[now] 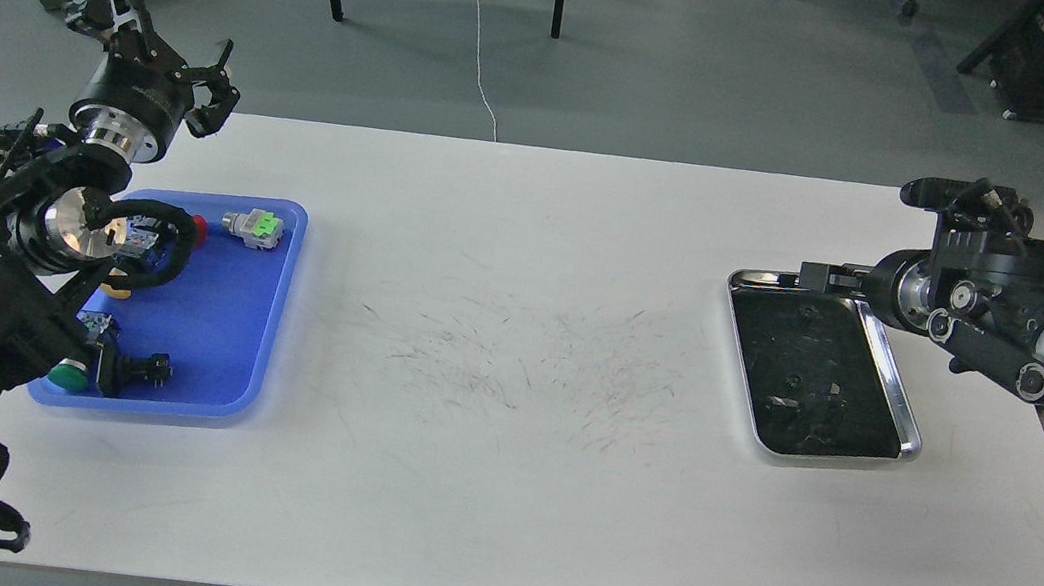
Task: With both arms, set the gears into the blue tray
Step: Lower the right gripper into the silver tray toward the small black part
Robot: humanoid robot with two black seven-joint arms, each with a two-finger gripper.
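The blue tray [220, 324] lies at the table's left side, partly covered by my left arm. My left gripper [155, 41] hangs above the table's far left corner, beyond the tray, open with its fingers spread and nothing between them. At the right sits a shiny steel tray [907, 435] with a dark floor. On that floor faint small dark gears [809, 313] [790, 377] are barely visible. My right gripper [822, 277] is low at the steel tray's far rim. It is dark and seen from the side, so its fingers cannot be told apart.
Inside the blue tray lie a grey block with a green top [254, 226], a red-capped button [199, 226], a green-capped button [70, 375] and a black part [146, 369]. The white table [496, 491] is scuffed in the middle. Chair legs and a grey box stand on the floor beyond.
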